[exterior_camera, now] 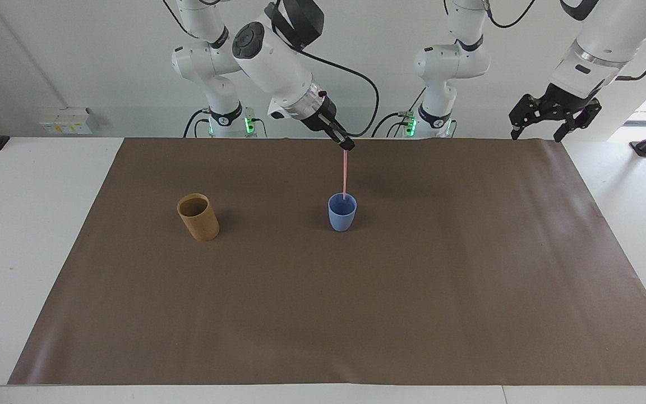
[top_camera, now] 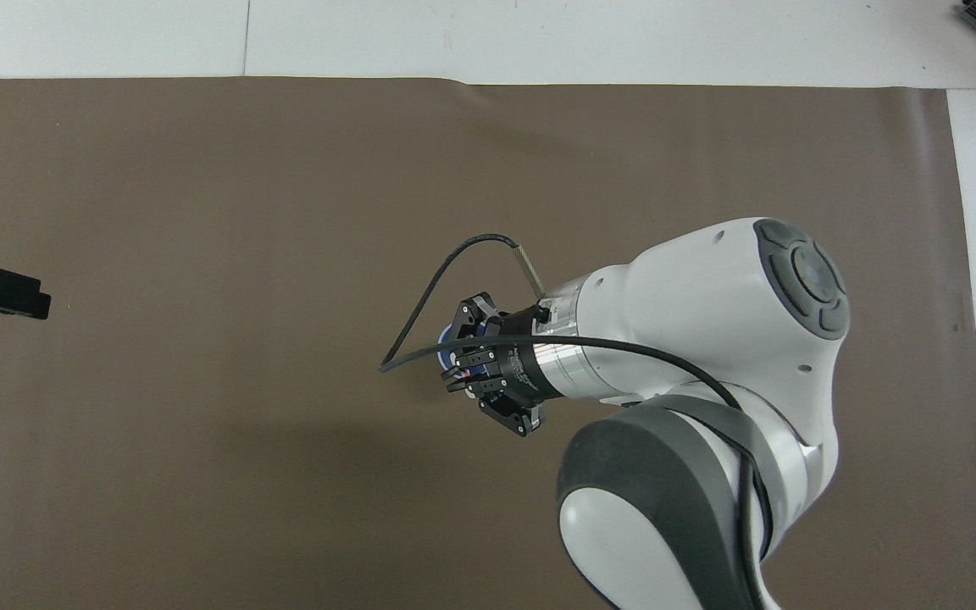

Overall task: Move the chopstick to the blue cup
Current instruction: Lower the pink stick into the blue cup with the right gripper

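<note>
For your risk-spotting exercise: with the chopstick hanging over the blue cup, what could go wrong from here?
1. The right gripper pinches only the chopstick's top; it might swing and miss the rim.
2. The chopstick outreaches the small blue cup; dropped in, it may lean and tip it.
The left gripper waits open at its table end.
</note>
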